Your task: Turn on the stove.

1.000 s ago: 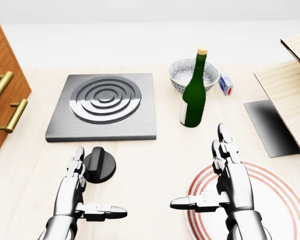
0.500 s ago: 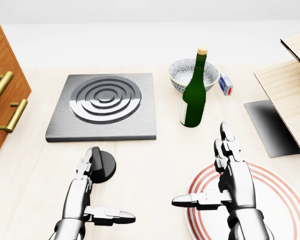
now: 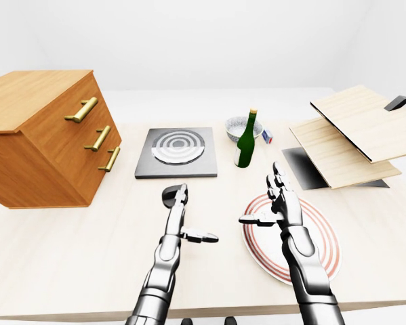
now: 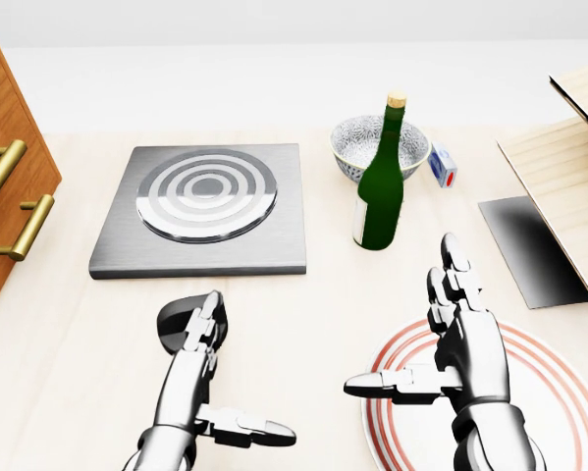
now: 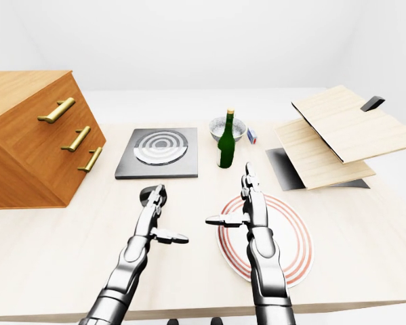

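The stove (image 4: 117,250) is a grey square slab with a ringed burner (image 4: 207,193) that shows pale bands. Just below it on the table sits its black knob (image 4: 176,325). My left hand (image 4: 233,371) is open, its fingers (image 4: 206,321) lying over the knob's right side and its thumb stretched out to the right. They are not closed round the knob. My right hand (image 4: 411,329) is open too, held flat above the left part of the red-ringed plate (image 4: 539,392).
A green bottle (image 4: 380,186) stands right of the stove, with a patterned bowl (image 4: 357,147) and a small blue box (image 4: 443,167) above it. A wooden drawer chest (image 3: 47,135) fills the left. Stacked wooden boards (image 3: 345,135) and a dark mat (image 4: 529,250) lie right.
My left hand has slid right and slightly down, across the knob to its right side. The knob's outline looks altered, and the burner rings look paler than before. My right hand drifted slightly right.
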Available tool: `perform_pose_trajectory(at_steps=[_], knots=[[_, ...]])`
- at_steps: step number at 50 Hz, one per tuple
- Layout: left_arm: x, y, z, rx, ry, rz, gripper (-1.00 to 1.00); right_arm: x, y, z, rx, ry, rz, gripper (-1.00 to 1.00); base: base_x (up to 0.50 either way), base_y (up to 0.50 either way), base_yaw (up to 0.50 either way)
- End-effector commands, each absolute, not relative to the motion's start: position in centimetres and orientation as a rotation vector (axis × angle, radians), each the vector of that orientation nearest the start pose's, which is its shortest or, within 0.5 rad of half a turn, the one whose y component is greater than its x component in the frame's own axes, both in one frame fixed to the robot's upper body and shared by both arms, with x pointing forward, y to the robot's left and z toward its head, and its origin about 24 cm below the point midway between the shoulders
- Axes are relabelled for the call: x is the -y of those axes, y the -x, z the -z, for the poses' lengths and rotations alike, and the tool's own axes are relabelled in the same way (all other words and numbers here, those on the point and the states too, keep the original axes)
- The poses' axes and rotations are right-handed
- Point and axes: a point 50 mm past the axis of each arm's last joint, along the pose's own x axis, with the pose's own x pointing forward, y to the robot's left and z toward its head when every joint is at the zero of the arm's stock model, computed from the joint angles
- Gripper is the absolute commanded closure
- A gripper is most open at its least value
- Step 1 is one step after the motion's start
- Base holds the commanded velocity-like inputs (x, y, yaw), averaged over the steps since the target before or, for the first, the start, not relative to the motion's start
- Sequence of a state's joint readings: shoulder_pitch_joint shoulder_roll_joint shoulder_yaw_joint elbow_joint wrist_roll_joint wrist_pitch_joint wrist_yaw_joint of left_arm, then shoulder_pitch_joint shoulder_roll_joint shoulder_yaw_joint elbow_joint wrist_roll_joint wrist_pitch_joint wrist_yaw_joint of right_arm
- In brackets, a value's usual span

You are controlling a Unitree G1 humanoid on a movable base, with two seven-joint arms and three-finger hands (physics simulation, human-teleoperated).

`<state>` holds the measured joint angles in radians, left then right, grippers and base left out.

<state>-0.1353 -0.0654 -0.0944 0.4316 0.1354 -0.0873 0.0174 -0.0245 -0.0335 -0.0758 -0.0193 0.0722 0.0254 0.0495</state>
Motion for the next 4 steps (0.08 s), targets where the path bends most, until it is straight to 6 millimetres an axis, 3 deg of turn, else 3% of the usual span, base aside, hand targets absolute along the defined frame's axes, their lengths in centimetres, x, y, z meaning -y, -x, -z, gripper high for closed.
perform_pose_trajectory(at_steps=[1, 4], knots=[[-8.4, -27.6, 0.1, -0.156, -0.037, 0.212, -1.0, 17.0, -26.0, -5.0, 0.019, -0.04, 0.022, -1.0, 0.0, 0.0, 0.0], [-8.0, -29.7, -2.1, -0.133, -0.029, 0.208, -1.0, 17.0, -26.1, -5.0, 0.018, -0.041, 0.022, -1.0, 0.0, 0.0, 0.0]])
